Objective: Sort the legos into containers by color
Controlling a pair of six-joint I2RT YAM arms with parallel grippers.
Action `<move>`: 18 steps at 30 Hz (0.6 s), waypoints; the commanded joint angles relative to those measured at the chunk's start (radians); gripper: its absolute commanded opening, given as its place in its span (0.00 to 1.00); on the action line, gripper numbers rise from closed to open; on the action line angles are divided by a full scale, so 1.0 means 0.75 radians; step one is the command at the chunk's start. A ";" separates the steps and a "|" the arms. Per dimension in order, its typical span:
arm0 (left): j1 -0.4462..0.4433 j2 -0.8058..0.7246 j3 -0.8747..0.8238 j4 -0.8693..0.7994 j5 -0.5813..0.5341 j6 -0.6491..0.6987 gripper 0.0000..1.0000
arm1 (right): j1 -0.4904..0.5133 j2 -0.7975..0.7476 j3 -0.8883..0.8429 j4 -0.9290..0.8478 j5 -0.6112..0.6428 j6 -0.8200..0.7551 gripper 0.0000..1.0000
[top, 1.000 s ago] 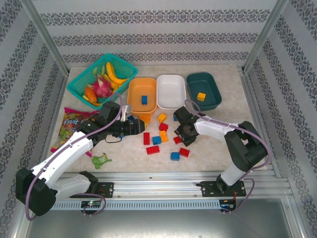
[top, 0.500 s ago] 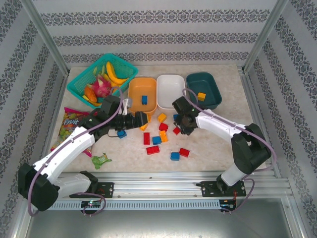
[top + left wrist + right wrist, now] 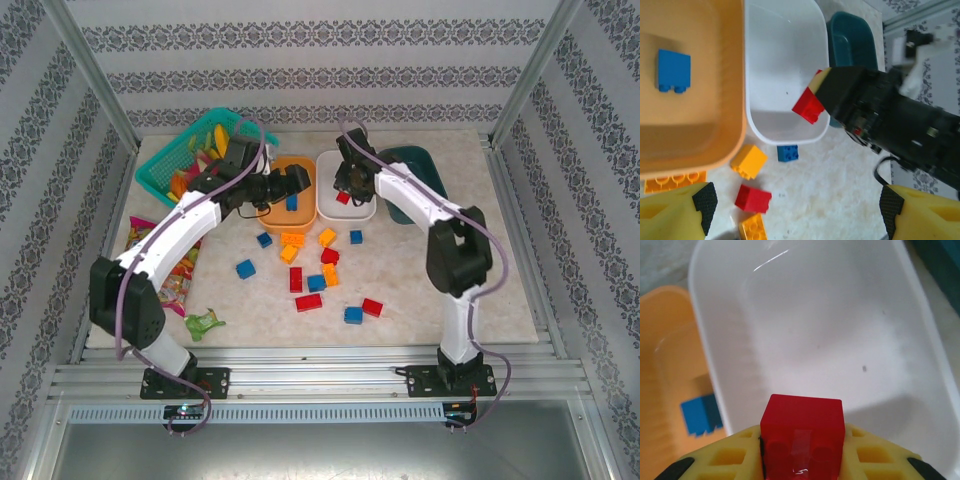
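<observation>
Right gripper (image 3: pixel 345 187): fingers clenched on red brick (image 3: pixel 802 432), hanging over near end of white tub (image 3: pixel 775 60). Risk: release so close to near rim, brick may hit it and bounce out onto table (image 3: pixel 420 280).

Left gripper (image 3: pixel 796 205): fingers spread wide, empty, near orange tub (image 3: pixel 705 125) with blue brick (image 3: pixel 672 71) inside. Arms are close, may clash.

Teal tub (image 3: pixel 852 42) on right. Loose legos (image 3: pixel 310 283) wait on near side.

Orange tub (image 3: pixel 715 75), left, holds one blue brick (image 3: pixel 672 70); white tub (image 3: pixel 775 60) middle, teal tub (image 3: pixel 850 40) right. A red brick (image 3: pixel 809 106) hangs over the white; loose bricks (image 3: pixel 372 307) lie nearer.
</observation>
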 commanded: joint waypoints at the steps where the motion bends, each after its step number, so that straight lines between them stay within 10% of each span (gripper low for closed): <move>1: 0.026 0.069 0.089 -0.025 0.018 0.012 0.87 | -0.034 0.172 0.204 -0.152 -0.076 -0.112 0.25; 11: 0.048 0.106 0.116 -0.112 -0.034 0.040 0.86 | -0.108 0.510 0.610 -0.354 -0.200 -0.092 0.33; 18: 0.048 -0.015 0.034 -0.265 -0.143 0.045 0.85 | -0.097 0.385 0.653 -0.383 -0.236 -0.114 0.62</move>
